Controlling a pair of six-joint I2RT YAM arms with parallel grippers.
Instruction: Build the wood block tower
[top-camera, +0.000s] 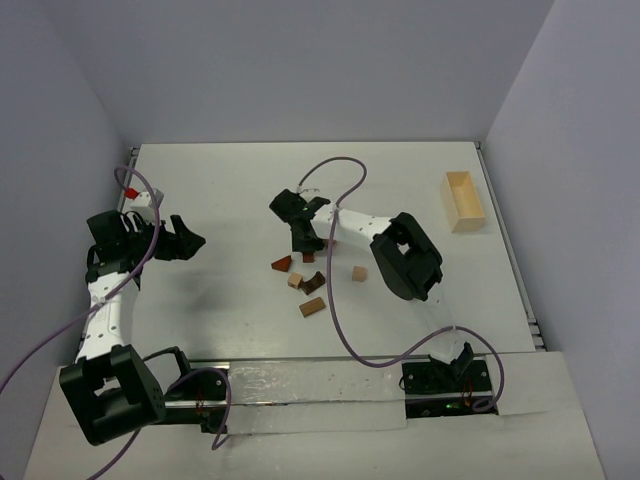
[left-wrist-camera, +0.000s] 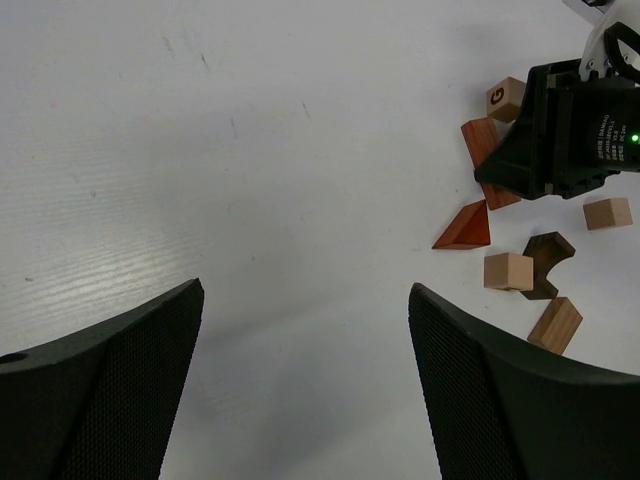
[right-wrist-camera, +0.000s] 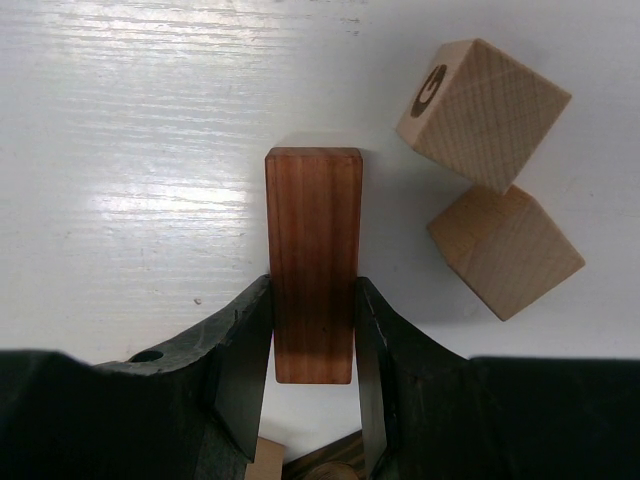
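No stack stands; the wooden blocks lie scattered on the white table (top-camera: 220, 190). My right gripper (right-wrist-camera: 312, 300) is shut on a reddish-brown bar (right-wrist-camera: 312, 230), held flat at or just above the table; it also shows in the top view (top-camera: 303, 243). A lettered cube (right-wrist-camera: 483, 112) and a plain cube (right-wrist-camera: 505, 250) lie just right of the bar. A red wedge (top-camera: 282, 264), a tan cube (top-camera: 295, 280), a dark arch (top-camera: 312, 283), a tan bar (top-camera: 312, 306) and another cube (top-camera: 358, 272) lie nearby. My left gripper (top-camera: 190, 240) is open and empty, well left of the blocks.
A pale wooden open box (top-camera: 463, 200) stands at the right side of the table. The right arm's purple cable (top-camera: 340, 175) loops over the middle of the table. In the left wrist view the right gripper (left-wrist-camera: 570, 130) covers part of the block group.
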